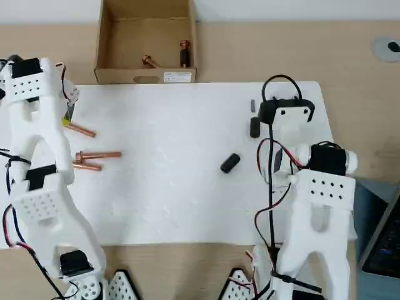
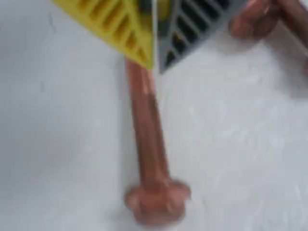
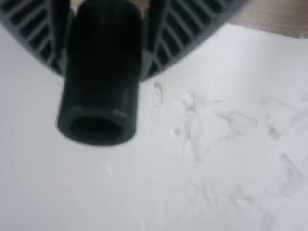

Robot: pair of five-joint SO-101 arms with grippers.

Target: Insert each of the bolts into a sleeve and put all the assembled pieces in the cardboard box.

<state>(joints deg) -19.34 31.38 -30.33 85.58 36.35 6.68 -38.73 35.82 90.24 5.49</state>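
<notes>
A copper-coloured metal bolt (image 2: 149,139) lies beneath the closed yellow and grey fingers of the left end effector (image 2: 154,60), at the left edge of the white foam sheet (image 1: 175,200). The fingers hide the shank's tip. Two more copper bolts (image 1: 97,155) lie just nearer. At the sheet's far right, the right end effector (image 3: 108,43) clamps a black cylindrical sleeve (image 3: 98,106), hiding its rear end. A second black sleeve (image 1: 230,163) lies loose mid-sheet. Two small pieces (image 1: 184,53), hard to make out, sit in the brown cardboard box (image 1: 106,37) at the far side of the wooden desk (image 1: 350,56).

Copper bolt (image 2: 149,144) loose, black sleeve (image 3: 98,82) gripped
</notes>
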